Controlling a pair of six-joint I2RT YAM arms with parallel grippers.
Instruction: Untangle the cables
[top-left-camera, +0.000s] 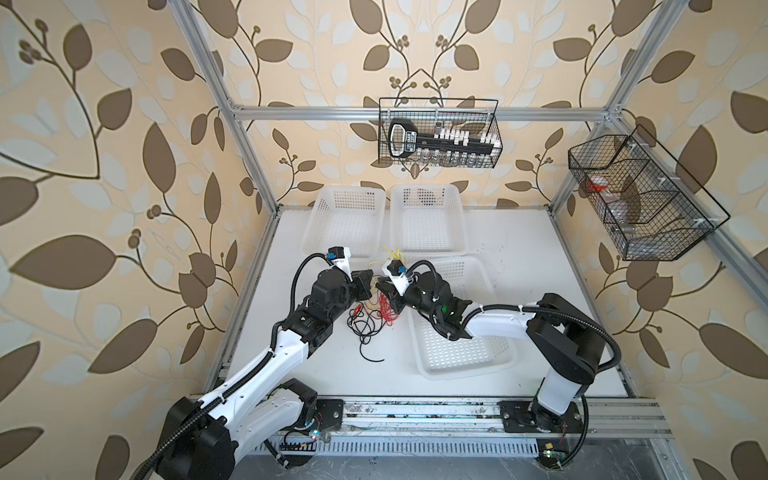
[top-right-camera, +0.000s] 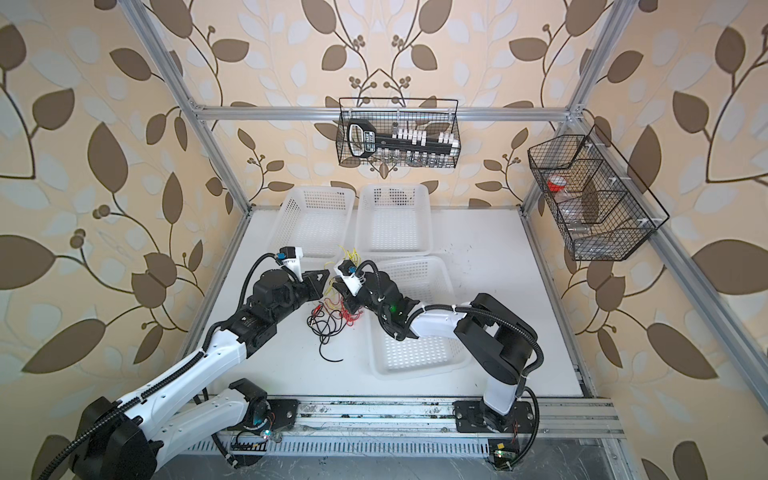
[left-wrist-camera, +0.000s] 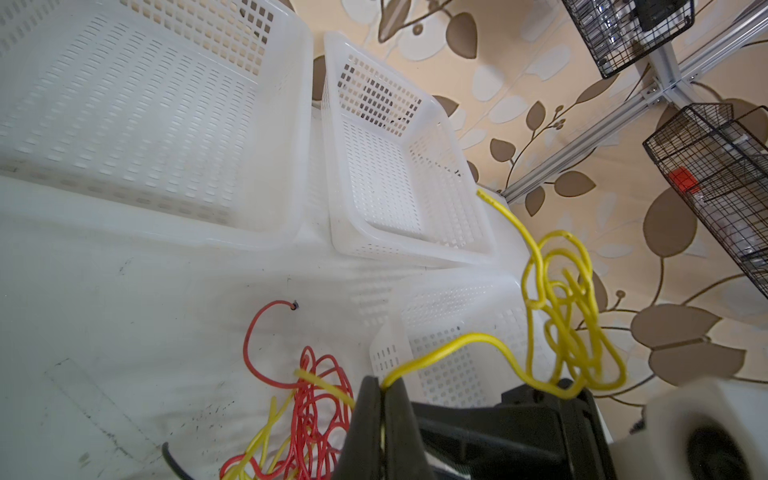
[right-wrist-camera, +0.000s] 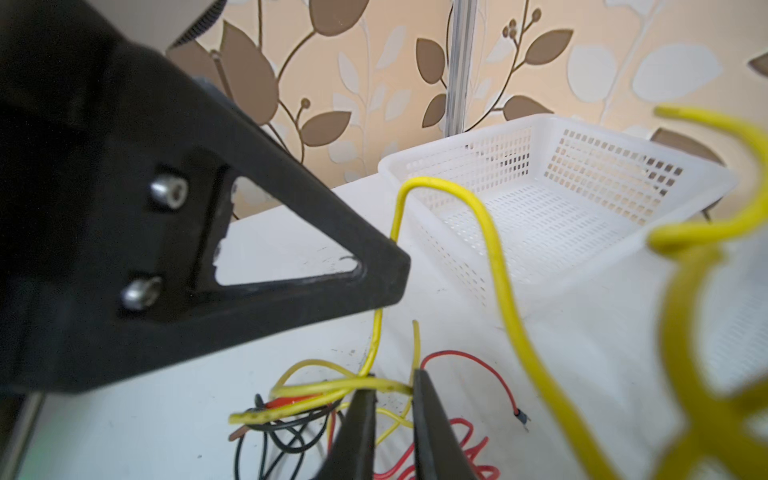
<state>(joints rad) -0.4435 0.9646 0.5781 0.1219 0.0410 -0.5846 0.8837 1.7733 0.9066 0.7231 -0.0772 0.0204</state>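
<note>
White tabletop (top-left-camera: 540, 266), leaf wallpaper all round, quick pass left to right. We see the left gripper (left-wrist-camera: 383, 388) clenched on the yellow cable (left-wrist-camera: 457, 343); in its wrist view the strand comes out right at the tips. From that pinch one side drops into the tangle of cables (top-left-camera: 376, 313) on the table. There the red cable (left-wrist-camera: 248, 340) and black cable (top-left-camera: 362, 332) loop together, just toward the front edge from both grippers. The other way, the yellow arches across to a loose coil draped up on the right arm's wrist, off the table.

Right gripper (right-wrist-camera: 392, 380) faces the left one, nearly tip to tip. Its jaws stand slightly apart with a yellow loop lying across the tips, and we don't see it pinched. So the free stretch of yellow runs left to right between the two grippers, knot below them. We judge the right gripper is nearer that loop, and a pull would go sideways, away from the left pinch. The near basket (top-left-camera: 469, 372) lies under the right arm.
</note>
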